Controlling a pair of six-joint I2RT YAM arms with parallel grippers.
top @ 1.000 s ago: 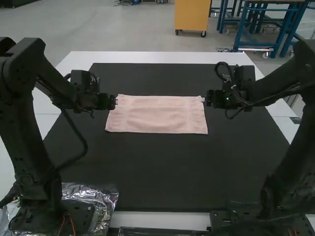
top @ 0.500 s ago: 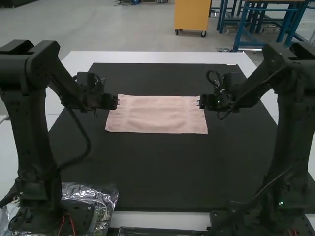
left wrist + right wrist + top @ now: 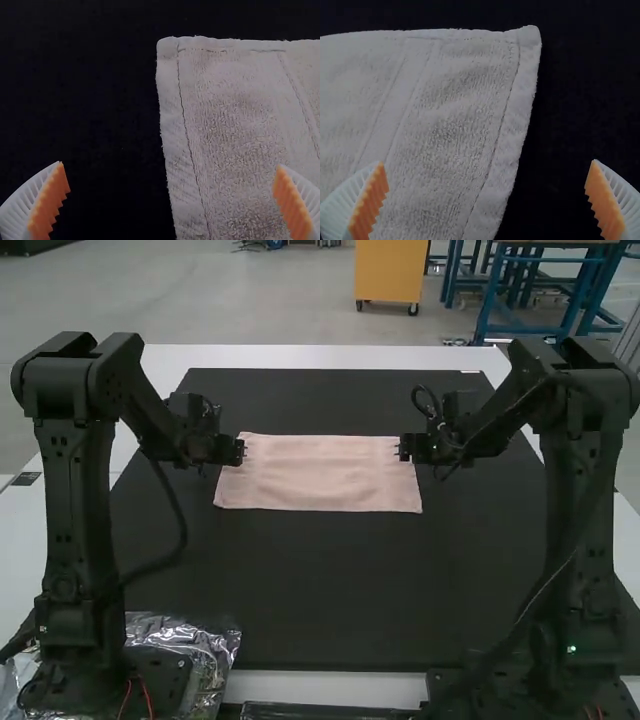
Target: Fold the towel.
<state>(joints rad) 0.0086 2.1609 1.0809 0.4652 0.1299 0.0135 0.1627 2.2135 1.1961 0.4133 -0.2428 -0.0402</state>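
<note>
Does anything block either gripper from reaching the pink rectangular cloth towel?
Nothing visible does: the left gripper and right gripper are open at opposite ends of the towel, which lies flat on the black mat.

Text and brands: none I can read over my feeds
Numbers: I make out none
Labels and signs: nothing legible to me

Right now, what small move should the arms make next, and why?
Probably lower both grippers slightly, then close them on the towel's short sides. The towel lies flat, and the left gripper and right gripper are both open, their fingers straddling opposite short edges near the far corners, so gripping there looks like the natural start for a fold.
</note>
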